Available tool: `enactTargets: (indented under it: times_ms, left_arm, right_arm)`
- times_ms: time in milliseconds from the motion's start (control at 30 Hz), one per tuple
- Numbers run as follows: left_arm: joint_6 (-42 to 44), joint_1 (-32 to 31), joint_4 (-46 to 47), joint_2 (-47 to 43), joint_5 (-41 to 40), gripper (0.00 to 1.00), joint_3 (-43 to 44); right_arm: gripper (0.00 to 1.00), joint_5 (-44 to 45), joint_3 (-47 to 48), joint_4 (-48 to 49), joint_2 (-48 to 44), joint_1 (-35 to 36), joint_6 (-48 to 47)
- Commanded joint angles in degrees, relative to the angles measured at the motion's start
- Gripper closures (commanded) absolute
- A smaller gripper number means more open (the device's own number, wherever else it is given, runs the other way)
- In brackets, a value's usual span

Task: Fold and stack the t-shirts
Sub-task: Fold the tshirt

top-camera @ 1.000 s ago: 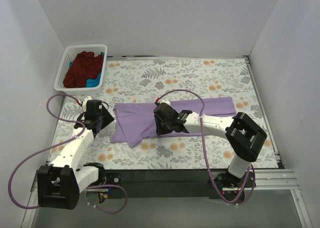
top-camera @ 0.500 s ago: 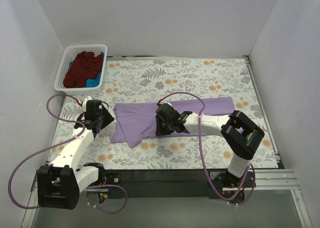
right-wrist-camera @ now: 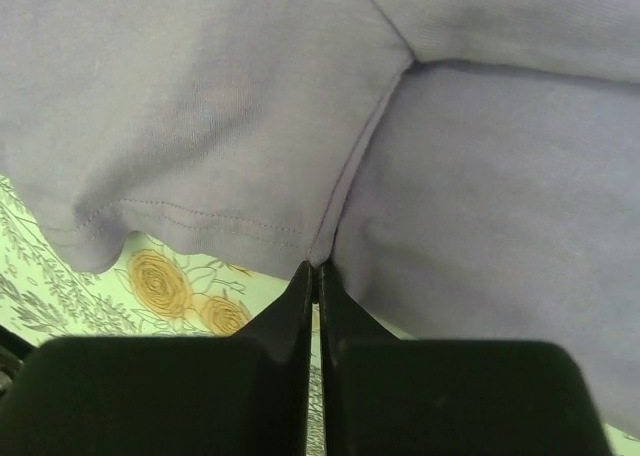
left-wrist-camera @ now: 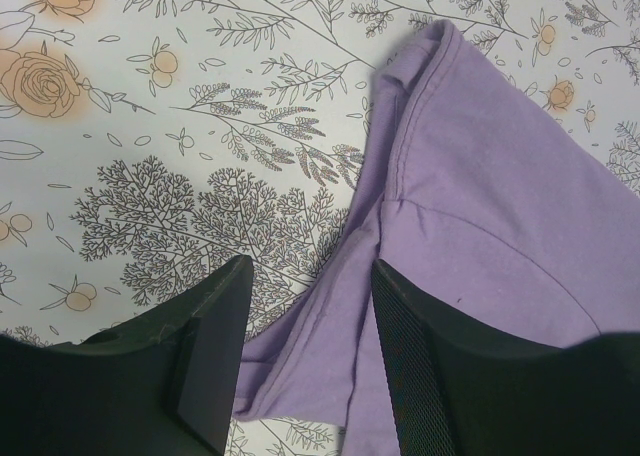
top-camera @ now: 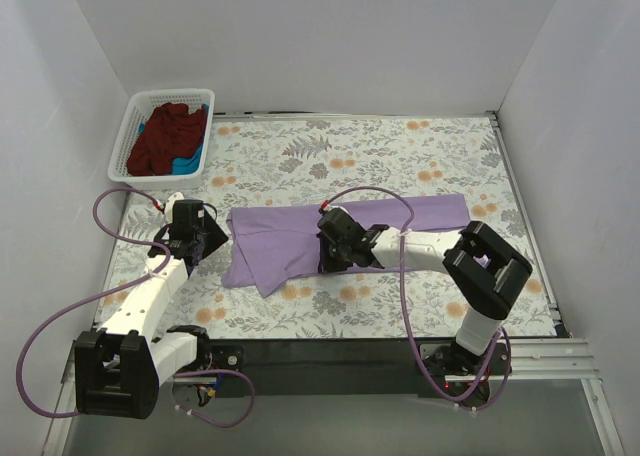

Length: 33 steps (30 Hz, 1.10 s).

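The lavender t-shirt [top-camera: 280, 238] lies spread across the middle of the floral table, its right part reaching [top-camera: 440, 213]. My right gripper [top-camera: 337, 246] is low over the shirt's middle. In the right wrist view the gripper [right-wrist-camera: 317, 269] is shut with a seam fold of the lavender cloth [right-wrist-camera: 200, 106] pinched at its tips. My left gripper [top-camera: 208, 238] hovers at the shirt's left edge. In the left wrist view it [left-wrist-camera: 310, 276] is open, with the lavender sleeve [left-wrist-camera: 500, 226] between and beyond the fingers, not gripped. A maroon shirt [top-camera: 165, 141] and a blue shirt [top-camera: 188, 163] lie in the basket.
A white lattice basket [top-camera: 128, 141] stands at the far left corner of the table. White walls close in the left, back and right sides. The floral tablecloth [top-camera: 400, 146] shows bare behind the shirt and along the near edge [top-camera: 330, 311].
My right gripper has lowered slightly and closed on the cloth fold. The left arm has not moved.
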Motion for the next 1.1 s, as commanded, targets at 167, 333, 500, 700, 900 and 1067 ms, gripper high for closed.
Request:
enactTargets:
  times_ms: [167, 333, 500, 700, 900, 1067]
  left_arm:
    - [0.6, -0.1, 1.2, 0.0, 0.2, 0.51, 1.4]
    - [0.8, -0.1, 1.4, 0.2, 0.8, 0.51, 1.4]
    - [0.9, -0.1, 1.6, 0.1, 1.2, 0.51, 1.1]
    - [1.3, -0.1, 2.0, 0.7, 2.5, 0.51, 1.2]
    - [2.0, -0.2, 2.5, 1.0, 5.0, 0.5, 1.1]
    - [1.6, -0.3, 2.2, 0.4, 9.2, 0.5, 1.8]
  right_arm:
    - [0.99, 1.6, -0.1, -2.5, -4.7, -1.6, -5.9]
    - [0.99, -0.5, 2.4, -4.7, -2.7, -1.7, -7.9]
    - [0.99, 0.1, 3.2, -6.6, -2.9, -1.7, -8.5]
    - [0.96, 1.4, 3.4, -7.8, -3.5, -1.7, -9.7]
    - [0.82, 0.5, 5.1, -8.9, -3.1, -1.7, -11.6]
    - [0.66, 5.9, 6.8, -11.2, -5.7, -2.5, -14.8]
